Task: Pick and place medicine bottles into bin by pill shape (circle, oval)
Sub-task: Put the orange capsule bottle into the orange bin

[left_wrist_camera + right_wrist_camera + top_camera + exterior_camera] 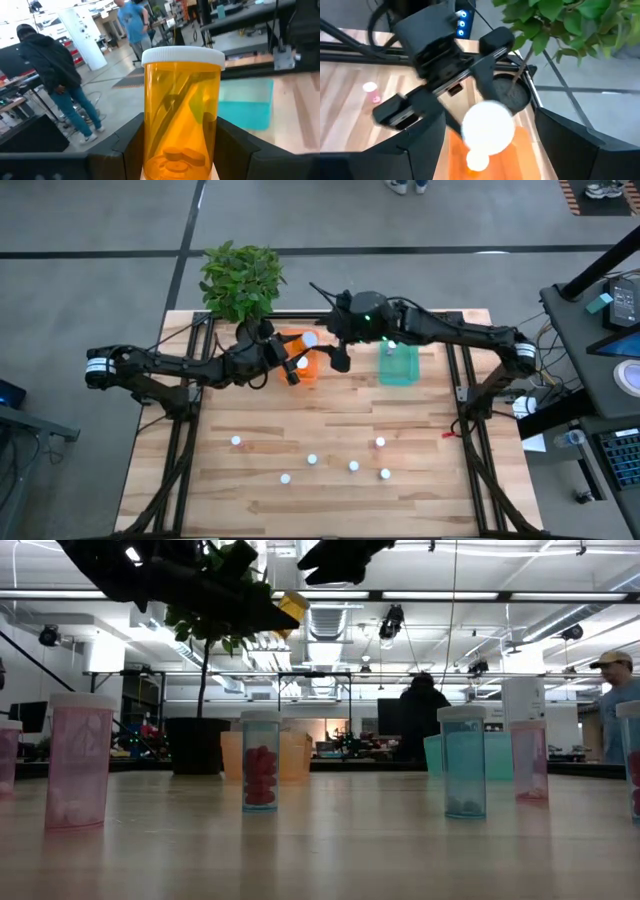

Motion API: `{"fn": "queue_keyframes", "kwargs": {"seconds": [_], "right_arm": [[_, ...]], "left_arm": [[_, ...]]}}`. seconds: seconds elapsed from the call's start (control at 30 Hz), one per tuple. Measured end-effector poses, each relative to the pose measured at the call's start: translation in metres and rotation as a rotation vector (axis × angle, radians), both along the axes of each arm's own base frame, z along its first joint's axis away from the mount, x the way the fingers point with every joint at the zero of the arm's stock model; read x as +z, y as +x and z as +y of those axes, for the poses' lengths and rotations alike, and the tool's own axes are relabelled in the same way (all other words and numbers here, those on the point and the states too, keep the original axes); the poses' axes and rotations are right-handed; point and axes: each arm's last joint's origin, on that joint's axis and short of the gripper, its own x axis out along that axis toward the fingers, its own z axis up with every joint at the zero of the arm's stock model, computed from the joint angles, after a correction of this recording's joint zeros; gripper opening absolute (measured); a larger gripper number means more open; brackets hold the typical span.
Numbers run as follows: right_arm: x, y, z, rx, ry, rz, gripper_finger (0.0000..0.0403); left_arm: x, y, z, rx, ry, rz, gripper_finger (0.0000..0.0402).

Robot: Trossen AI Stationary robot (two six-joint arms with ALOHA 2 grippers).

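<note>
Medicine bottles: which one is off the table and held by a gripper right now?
The orange bottle with the white cap, clamped in the left gripper above the orange tub. Most other bottles stand loose on the near table.

Dark jointed arms (190,365), white elbow bands

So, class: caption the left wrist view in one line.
Left pincer grips an orange bottle with a white cap, teal tub behind.
</note>
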Motion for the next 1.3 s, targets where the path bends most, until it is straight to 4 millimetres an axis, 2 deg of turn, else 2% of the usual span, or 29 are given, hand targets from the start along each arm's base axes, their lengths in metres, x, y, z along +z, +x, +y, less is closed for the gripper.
{"fn": "queue_keyframes", "kwargs": {"seconds": [0.17,0.3,0.43,0.77,1.0,1.3], "right_arm": [[-0.017,-0.017,0.009,-0.046,-0.055,-0.09,0.0292],[-0.029,-0.024,0.009,-0.069,-0.033,-0.173,0.0298],[-0.042,-0.021,0.008,-0.082,0.004,-0.186,0.0306],[-0.054,-0.002,0.002,-0.102,0.047,-0.222,0.0321],[-0.056,0.009,-0.002,-0.102,0.036,-0.228,0.0298],[-0.063,0.015,-0.003,-0.097,0.038,-0.212,0.024]], "left_arm": [[0.001,0.0,0.0,-0.006,0.0,-0.01,0.0166],[0.004,0.0,0.0,-0.008,0.005,-0.043,0.0166],[0.006,0.001,-0.001,-0.035,0.008,-0.061,0.0166],[0.006,0.001,-0.001,-0.041,0.01,-0.065,0.0166],[0.006,0.001,-0.001,-0.048,0.01,-0.065,0.0166],[0.006,0.001,-0.001,-0.048,0.005,-0.064,0.0166]]}}
